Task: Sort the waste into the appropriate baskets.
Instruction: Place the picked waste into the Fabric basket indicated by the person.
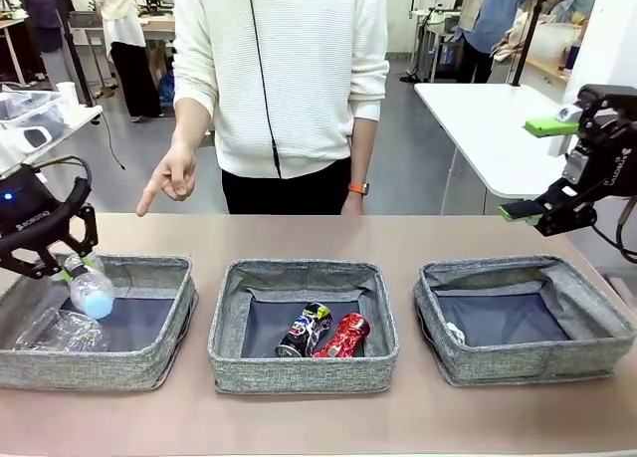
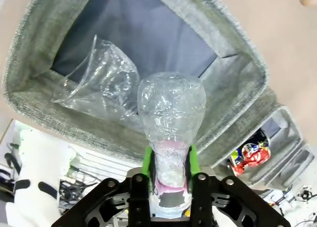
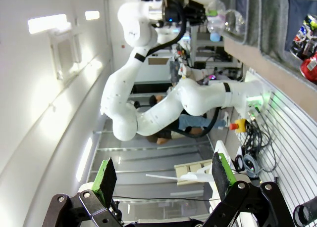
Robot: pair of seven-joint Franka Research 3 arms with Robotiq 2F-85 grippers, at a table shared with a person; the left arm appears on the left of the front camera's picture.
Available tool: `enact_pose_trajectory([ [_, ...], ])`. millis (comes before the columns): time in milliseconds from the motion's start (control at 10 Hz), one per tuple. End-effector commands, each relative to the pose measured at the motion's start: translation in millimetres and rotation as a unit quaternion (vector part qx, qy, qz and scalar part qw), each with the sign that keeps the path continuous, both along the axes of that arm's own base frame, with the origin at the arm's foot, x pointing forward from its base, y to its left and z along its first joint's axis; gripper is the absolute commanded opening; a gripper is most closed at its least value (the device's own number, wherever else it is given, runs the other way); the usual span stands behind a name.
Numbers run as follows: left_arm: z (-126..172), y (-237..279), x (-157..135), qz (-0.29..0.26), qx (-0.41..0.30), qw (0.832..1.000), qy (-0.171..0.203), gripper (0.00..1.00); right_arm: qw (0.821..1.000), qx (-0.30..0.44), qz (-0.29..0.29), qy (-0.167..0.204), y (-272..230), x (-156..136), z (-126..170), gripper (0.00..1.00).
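Tan table, three baskets. Bottle (image 2: 171,123) clamped by left gripper (image 2: 170,185) above left basket (image 1: 149,362); release low, centred. Right gripper (image 3: 163,180) apart, empty.

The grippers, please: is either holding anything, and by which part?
The left gripper holds a clear plastic bottle by its pink-labelled middle; the right gripper is open and empty.

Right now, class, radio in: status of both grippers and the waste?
Left gripper shut on pink-labelled bottle, over the left basket. Right gripper open, raised, empty. Two cans in middle basket. Nothing blocking the drop.
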State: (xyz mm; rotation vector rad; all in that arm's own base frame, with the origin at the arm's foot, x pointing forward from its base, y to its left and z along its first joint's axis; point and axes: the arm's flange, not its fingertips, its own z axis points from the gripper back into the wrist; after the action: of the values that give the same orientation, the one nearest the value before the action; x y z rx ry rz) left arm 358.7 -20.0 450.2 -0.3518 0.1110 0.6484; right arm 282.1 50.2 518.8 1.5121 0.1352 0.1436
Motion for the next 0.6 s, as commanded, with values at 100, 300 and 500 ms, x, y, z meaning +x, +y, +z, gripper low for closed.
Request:
enact_pose_trajectory([
  [100,-2.0,-2.9,2.8,0.021,-0.026,0.999,-0.022,1.0,1.0,0.005,-0.002,-0.002,1.6,0.5,4.4,1.0],
  [300,2.1,-7.0,5.0,0.014,-0.03,0.999,-0.03,1.0,1.0,0.005,-0.002,-0.002,1.6,0.5,4.4,1.0],
  [500,11.3,-9.5,5.2,-0.003,-0.058,0.997,-0.044,1.0,1.0,0.005,-0.002,-0.002,1.6,0.5,4.4,1.0],
])
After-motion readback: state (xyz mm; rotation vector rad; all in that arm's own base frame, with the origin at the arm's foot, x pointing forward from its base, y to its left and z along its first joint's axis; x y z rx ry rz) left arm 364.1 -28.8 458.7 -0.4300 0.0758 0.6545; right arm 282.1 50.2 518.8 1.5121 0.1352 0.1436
